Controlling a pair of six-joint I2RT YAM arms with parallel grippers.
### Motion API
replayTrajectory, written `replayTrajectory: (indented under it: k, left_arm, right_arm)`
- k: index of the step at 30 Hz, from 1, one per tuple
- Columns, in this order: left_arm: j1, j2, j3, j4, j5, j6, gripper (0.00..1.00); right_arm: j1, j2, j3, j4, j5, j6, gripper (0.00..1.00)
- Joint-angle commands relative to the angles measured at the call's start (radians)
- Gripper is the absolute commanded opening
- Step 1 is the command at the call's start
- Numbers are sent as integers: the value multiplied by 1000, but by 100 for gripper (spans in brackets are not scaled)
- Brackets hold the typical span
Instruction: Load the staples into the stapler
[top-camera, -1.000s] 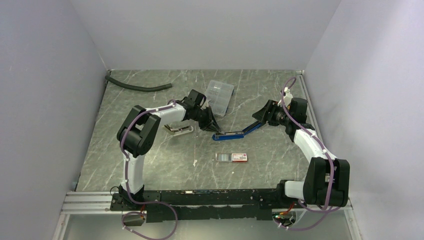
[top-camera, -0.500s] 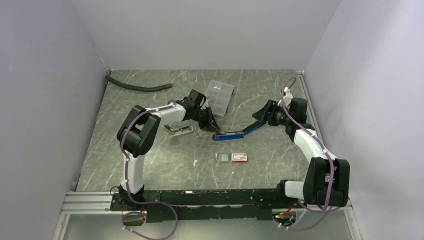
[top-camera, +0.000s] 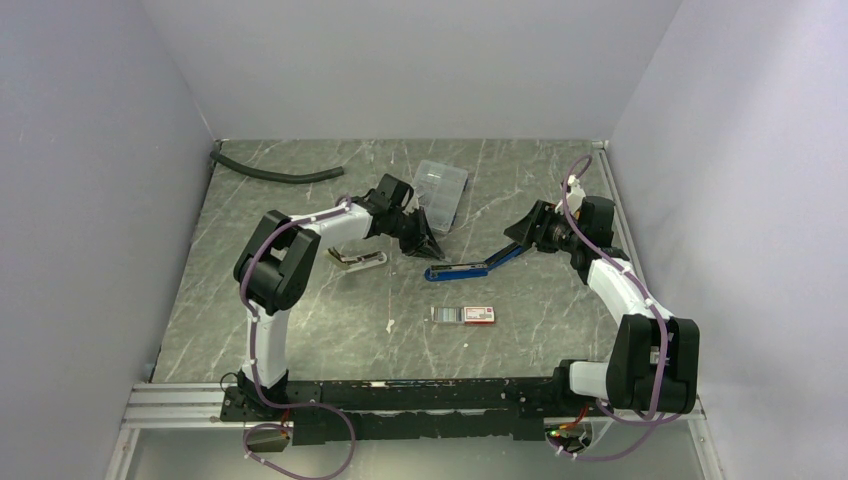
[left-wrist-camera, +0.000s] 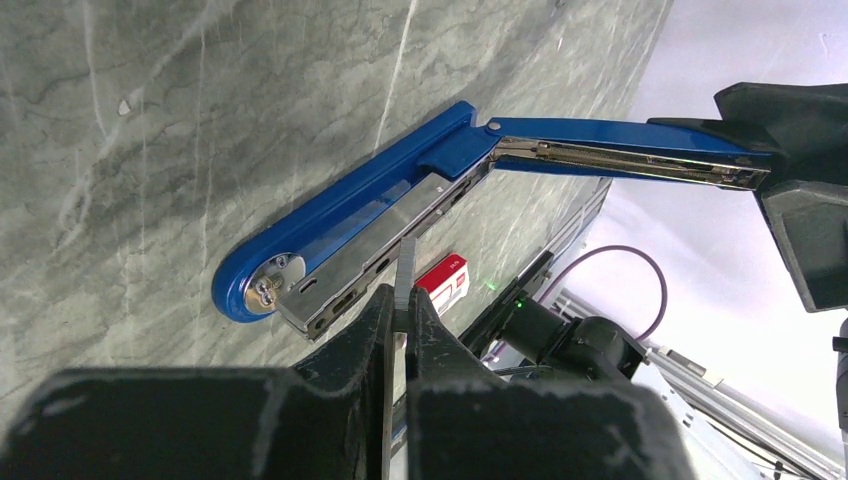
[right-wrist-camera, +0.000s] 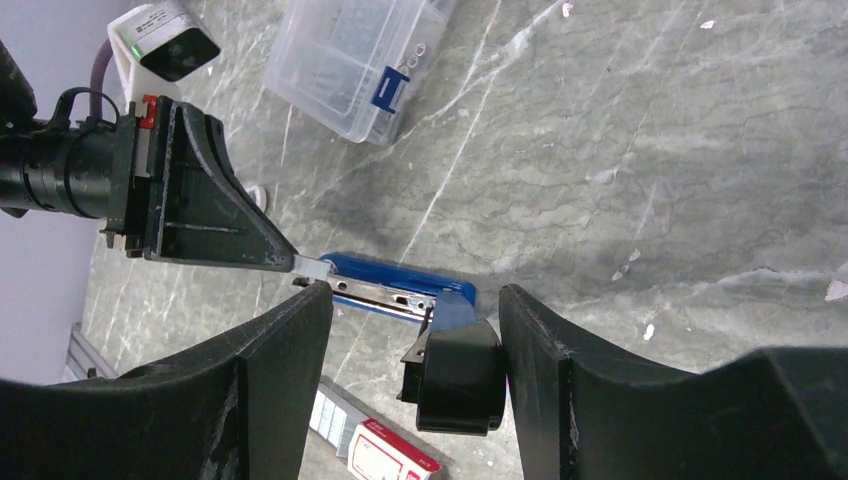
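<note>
**Staples (left-wrist-camera: 406, 268) pinched over the open stapler (left-wrist-camera: 340, 215)**

You've got the L claw (left-wrist-camera: 402, 305) clamped tight on the staples: a thin grey strip, held edge-on w/ its free end poking out past the fingertips, just above the front of the channel (left-wrist-camera: 385, 240). Can't tell if it's touching the metal yet. I'd say that grip is meant to leave the free end clear to enter the slot.

The stapler lies mid-tabletop (top-camera: 300, 320), base flat, lid (left-wrist-camera: 600, 140) swung up and away to the R. The R claw (right-wrist-camera: 415, 295) is closed partway round the lid's free end and holds it raised. That's prob. so the channel is exposed and the base doesn't skid when you push.

The box (top-camera: 463, 314) w/ the red end sits near the stapler on your side, out of the way.

Looks like you're at the insertion step. The strip needs tilting to lie along the channel, not across it. Risk: it could snap or slip if it catches the rail.
</note>
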Motion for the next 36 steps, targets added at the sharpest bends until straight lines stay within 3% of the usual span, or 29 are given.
replayTrajectory:
  k: [1, 36]
  left_arm:
    - [-6, -44, -13, 39, 9, 5, 8]
    - [-4, -73, -18, -12, 1, -42, 9]
  right_arm:
    - [-4, -23, -4, 52, -19, 1, 66]
    - [0, -33, -1, 45, -48, -53, 66]
